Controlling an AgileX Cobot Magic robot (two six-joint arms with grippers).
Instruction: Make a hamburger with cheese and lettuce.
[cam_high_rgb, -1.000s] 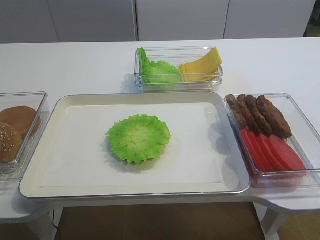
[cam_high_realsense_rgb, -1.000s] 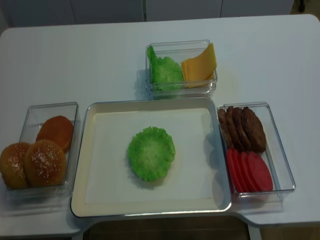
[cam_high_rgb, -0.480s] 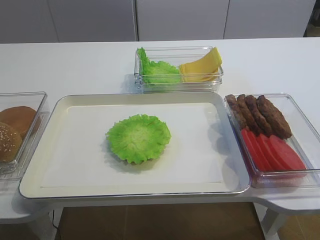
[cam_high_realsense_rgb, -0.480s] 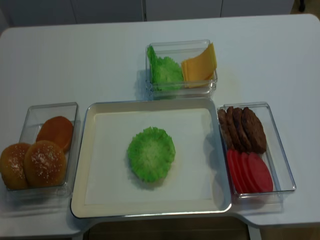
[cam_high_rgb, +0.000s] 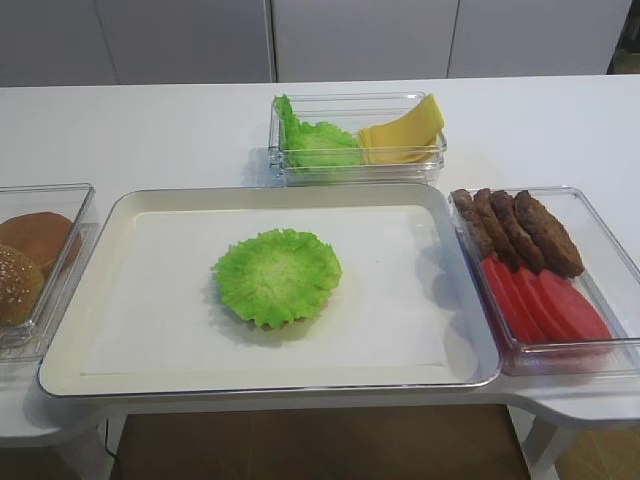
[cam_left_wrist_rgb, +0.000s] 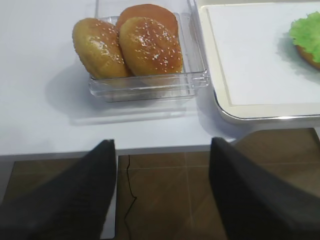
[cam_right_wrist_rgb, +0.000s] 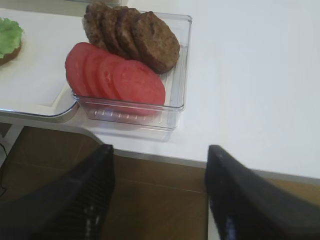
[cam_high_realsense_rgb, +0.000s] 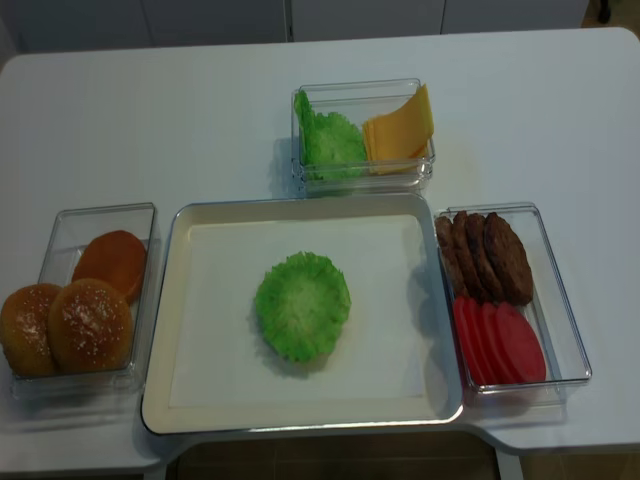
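Note:
A bright green ruffled lettuce (cam_high_rgb: 277, 276) leaf lies in the middle of the cream tray (cam_high_rgb: 120, 215). It covers the hamburger bun half, of which only a brown edge (cam_left_wrist_rgb: 312, 57) peeks out from under the leaf. The cheese (cam_high_rgb: 402, 130) slices lean in the right half of the clear box at the back. My left gripper (cam_left_wrist_rgb: 162, 146) hangs open and holds nothing, in front of the table's near edge below the bun box. My right gripper (cam_right_wrist_rgb: 161, 150) is open too, off the table edge below the patty box. Neither gripper shows in the high views.
A clear box on the left holds domed brown buns (cam_high_realsense_rgb: 92, 324), some of them sesame-seeded. A clear box on the right holds dark patties (cam_high_realsense_rgb: 490, 255) and red slices (cam_high_realsense_rgb: 500, 342). More lettuce (cam_high_realsense_rgb: 330, 140) fills the back box beside the cheese. Brown floor lies below the table edge.

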